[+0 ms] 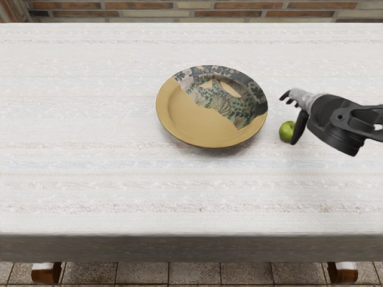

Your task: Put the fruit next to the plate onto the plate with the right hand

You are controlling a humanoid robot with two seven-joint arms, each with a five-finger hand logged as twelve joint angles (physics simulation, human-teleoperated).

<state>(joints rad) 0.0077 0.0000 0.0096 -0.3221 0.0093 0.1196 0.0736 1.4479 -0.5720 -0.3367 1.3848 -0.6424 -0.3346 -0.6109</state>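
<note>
A small green fruit (pixel 286 131) lies on the table just right of the plate (pixel 185 113), a round tan dish with a leafy pattern over its far right part. My right hand (pixel 295 110) comes in from the right edge and hovers right beside the fruit. Its fingers are spread, the dark thumb hanging down against the fruit's right side and the other fingers pointing left above it. Nothing is held. The plate has nothing on it.
The table (pixel 90 167) is covered by a pale striped cloth and runs wide to the left and front. A brick wall stands behind its far edge. The dark right forearm (pixel 347 122) sits low over the table's right side.
</note>
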